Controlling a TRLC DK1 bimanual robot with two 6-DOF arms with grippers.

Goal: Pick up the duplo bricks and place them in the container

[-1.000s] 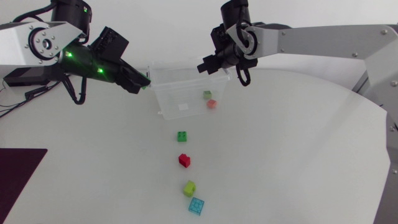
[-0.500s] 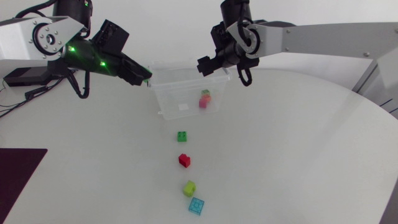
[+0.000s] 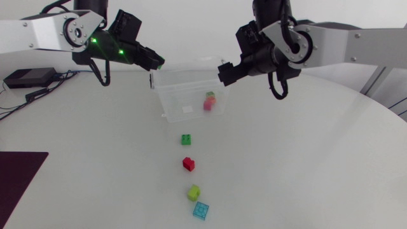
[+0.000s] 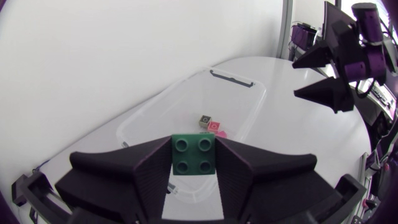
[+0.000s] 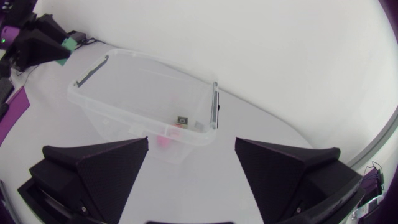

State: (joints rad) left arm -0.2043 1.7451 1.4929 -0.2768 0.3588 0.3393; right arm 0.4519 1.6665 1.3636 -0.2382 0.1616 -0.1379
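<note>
Over the white table [image 3: 305, 165], a green brick [image 4: 194, 154] is clamped by the left gripper [image 3: 156, 64]; the right gripper [image 5: 192, 143] is spread open.

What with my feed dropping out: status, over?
Left gripper shut on green brick, by container. Right gripper open, empty. Three bricks in container, four loose bricks on table. Nothing blocking.

Eight duplo bricks [image 3: 186, 139] [image 3: 189, 164] [image 3: 194, 192] [image 3: 201, 210] [image 3: 208, 103] [image 3: 211, 95] [image 4: 194, 154]; one container [image 3: 170, 100]; two hands [image 3: 156, 64] [image 3: 224, 70].
</note>
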